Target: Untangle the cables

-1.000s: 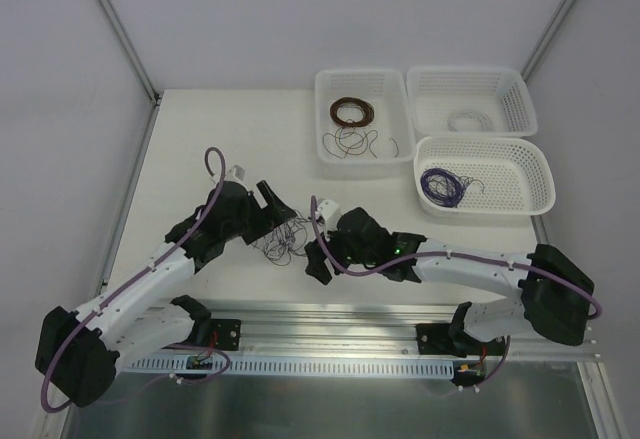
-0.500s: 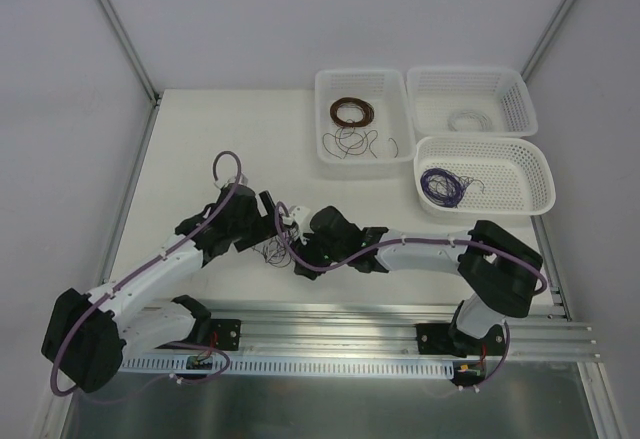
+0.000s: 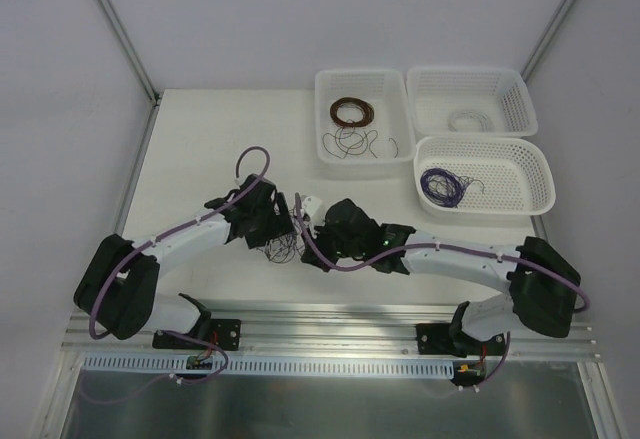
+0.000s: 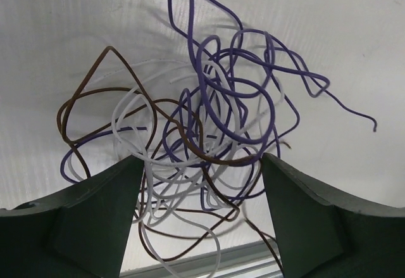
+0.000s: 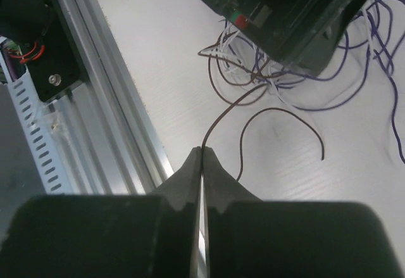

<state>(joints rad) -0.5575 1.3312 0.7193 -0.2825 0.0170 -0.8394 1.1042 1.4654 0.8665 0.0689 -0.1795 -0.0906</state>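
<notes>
We find the cables lying as a loose scribble on the desk, close to its near edge and a little left of the middle of that edge, with both arms bent in over them. The left claw hangs right above the heap with its jaws apart. From its wrist we look down between the two dark fingers at purple strands, white strands and brown ones looped through one another. The heap sits between the fingers, and we cannot tell whether either finger touches it. The right claw comes in from the right side of the heap, and its jaws are pressed together. In its own wrist view, a single brown strand runs from the tangle straight into the seam where the fingertips meet, so we take it as clamped on that strand. A second brown end curls free on the desk just beside it. The metal rail along the desk's near edge runs just on the near side of this claw. Three white baskets stand together at the far right corner, well apart from the heap. One holds a neat brown coil with a few loose dark wires, and another holds a purple coil.
</notes>
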